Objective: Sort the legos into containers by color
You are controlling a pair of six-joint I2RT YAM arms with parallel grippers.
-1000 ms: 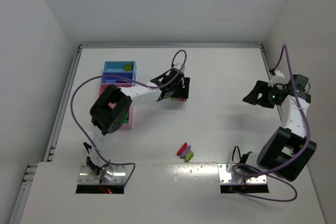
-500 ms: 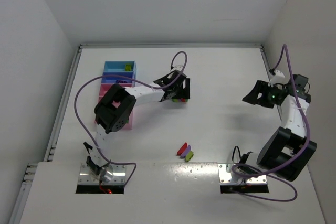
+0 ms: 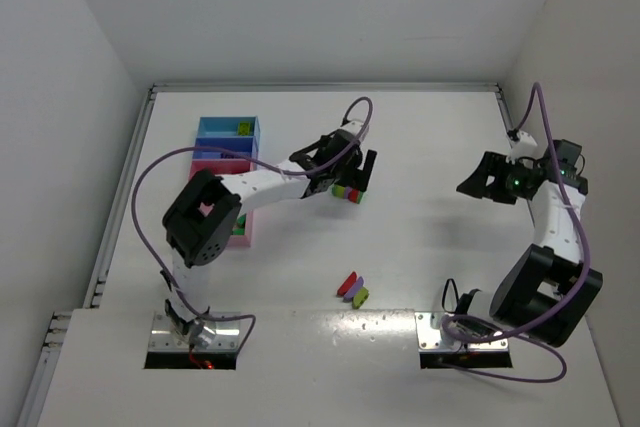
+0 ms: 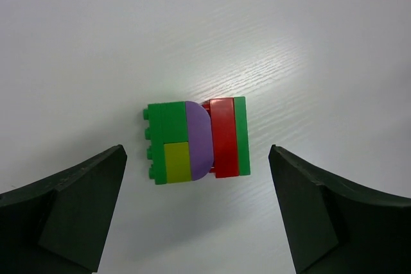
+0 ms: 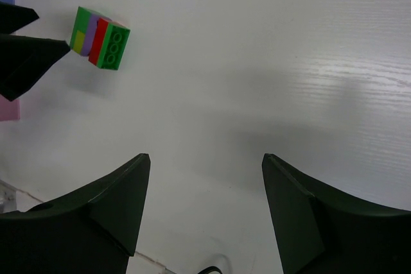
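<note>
**Spotter:** Where is the stacked block of green, purple, red and yellow-green plastic bricks?

**Operator:** On the white tabletop, just right of the row of joined blue and pink plastic trays, with open surface all round it. My left tool hangs above it, spread wide, one finger on each side and neither touching.

**Spotter:** And the other arm?

**Operator:** My right tool is only partly open and holds nothing, close to the right wall. I see three loose bricks near the front edge.

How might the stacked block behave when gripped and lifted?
The block looks rigid: flat-sided plastic bricks, so probably no sagging. Its layers are pressed together, so a sideways squeeze might split them. Flat on the table, it seems unlikely to roll.
</note>
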